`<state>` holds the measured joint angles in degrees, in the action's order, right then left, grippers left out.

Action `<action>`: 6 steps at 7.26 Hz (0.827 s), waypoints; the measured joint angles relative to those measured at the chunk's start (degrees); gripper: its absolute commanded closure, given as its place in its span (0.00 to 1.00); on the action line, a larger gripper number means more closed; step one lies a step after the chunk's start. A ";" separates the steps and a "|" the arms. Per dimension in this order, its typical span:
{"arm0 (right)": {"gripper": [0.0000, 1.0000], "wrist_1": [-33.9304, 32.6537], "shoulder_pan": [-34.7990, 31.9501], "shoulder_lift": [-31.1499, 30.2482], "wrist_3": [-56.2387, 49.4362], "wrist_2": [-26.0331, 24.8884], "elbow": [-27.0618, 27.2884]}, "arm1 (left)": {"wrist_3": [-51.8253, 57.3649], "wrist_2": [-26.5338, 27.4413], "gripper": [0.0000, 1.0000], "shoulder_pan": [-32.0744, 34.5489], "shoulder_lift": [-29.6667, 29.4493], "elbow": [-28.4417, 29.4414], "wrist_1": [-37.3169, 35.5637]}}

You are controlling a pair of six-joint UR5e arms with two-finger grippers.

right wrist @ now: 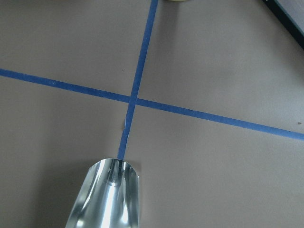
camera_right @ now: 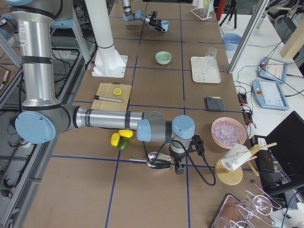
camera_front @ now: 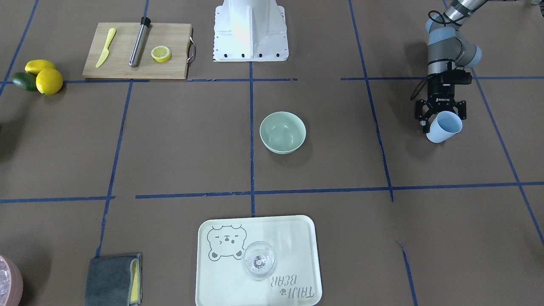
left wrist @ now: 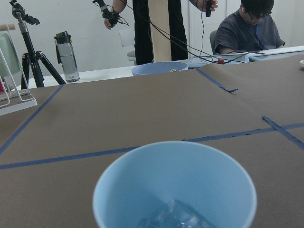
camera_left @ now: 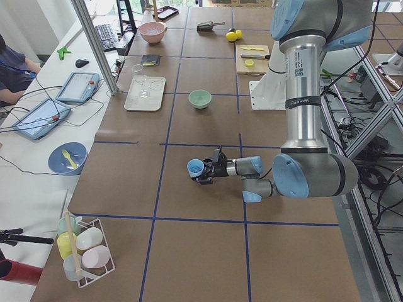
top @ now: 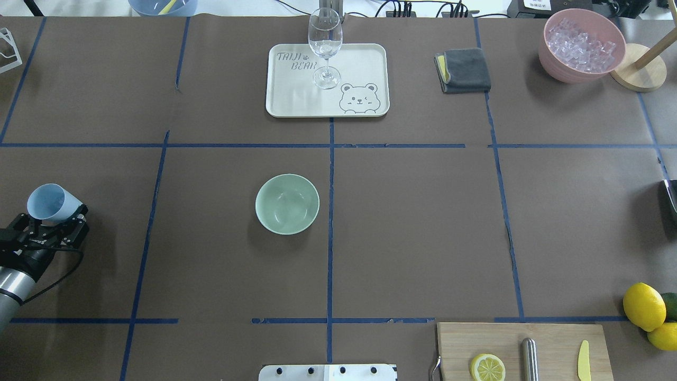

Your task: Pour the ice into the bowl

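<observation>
While the left gripper (camera_front: 442, 118) closes on the blue cup (camera_front: 444, 127) of ice (left wrist: 173, 216) well apart from the empty bowl (camera_front: 282, 146), pouring's all ahead; right gripper (camera_right: 175, 164) open.

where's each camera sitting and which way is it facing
Front-facing: across the table, facing the robot's base; left gripper closing on the blue cup.
Overhead: behind the robot, looking forward over the bowl; left arm bottom left.
Exterior left: table's end; left arm near, large.
Exterior right: opposite end; right arm near, metal scoop at its wrist.
Left wrist: over the cup's rim, ice inside.
Right wrist: down at the table; scoop below.
Shared: front-facing and overhead both show bowl, tray, cup.
</observation>
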<state>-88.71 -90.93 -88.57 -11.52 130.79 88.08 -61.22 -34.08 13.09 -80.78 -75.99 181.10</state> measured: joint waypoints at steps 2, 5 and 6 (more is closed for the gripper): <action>0.00 0.00 -0.03 0.11 0.06 0.00 0.07 | -1.19 -0.05 0.97 0.17 -0.01 -0.70 0.87; 0.00 -0.03 -0.03 0.13 0.15 0.00 0.08 | 8.24 -2.19 1.00 1.99 0.18 -4.22 1.76; 0.00 -0.05 -0.04 0.10 0.17 -0.03 0.07 | 15.87 -5.42 1.00 3.96 0.03 -6.48 1.77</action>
<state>-88.76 -90.97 -88.47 -11.35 130.76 88.15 -45.36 -39.50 17.05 -80.75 -82.47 182.87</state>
